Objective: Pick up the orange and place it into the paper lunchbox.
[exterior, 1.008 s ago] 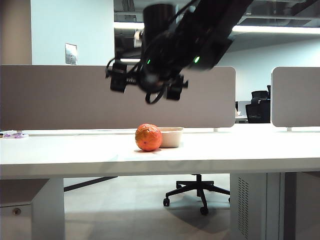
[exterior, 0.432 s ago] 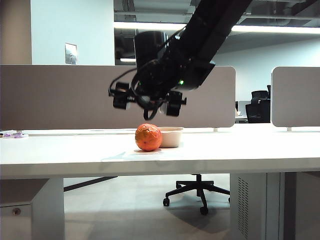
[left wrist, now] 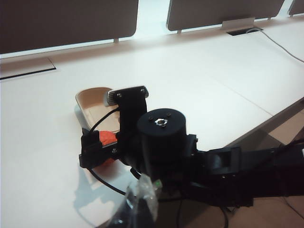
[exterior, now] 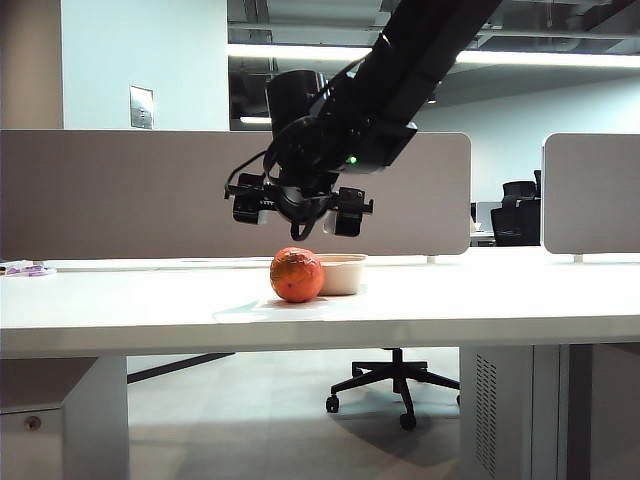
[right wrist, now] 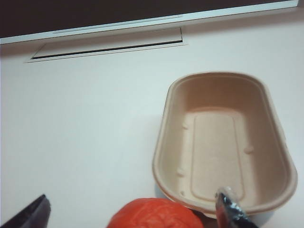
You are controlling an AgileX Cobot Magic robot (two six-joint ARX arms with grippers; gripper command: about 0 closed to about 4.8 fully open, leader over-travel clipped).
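The orange (exterior: 297, 275) sits on the white table, touching the near side of the paper lunchbox (exterior: 343, 273), which is empty. My right gripper (exterior: 297, 212) hangs open a little above the orange, one finger to each side. In the right wrist view the top of the orange (right wrist: 152, 214) lies between the spread fingertips (right wrist: 230, 209), with the lunchbox (right wrist: 223, 142) just beyond. The left wrist view looks onto the right arm's wrist (left wrist: 161, 137) over the orange (left wrist: 107, 137) and lunchbox (left wrist: 90, 102). Only a blurred, plastic-wrapped tip of my left gripper (left wrist: 137, 209) shows.
A grey partition (exterior: 120, 195) runs along the table's far edge, with a cable hatch (right wrist: 107, 47) in the tabletop in front of it. The table's front edge (left wrist: 266, 128) is close behind the right arm. An office chair (exterior: 395, 385) stands beneath the table.
The right gripper has come down from well above toward the orange and now sits closer over it, still open. The orange and the lunchbox have not moved.
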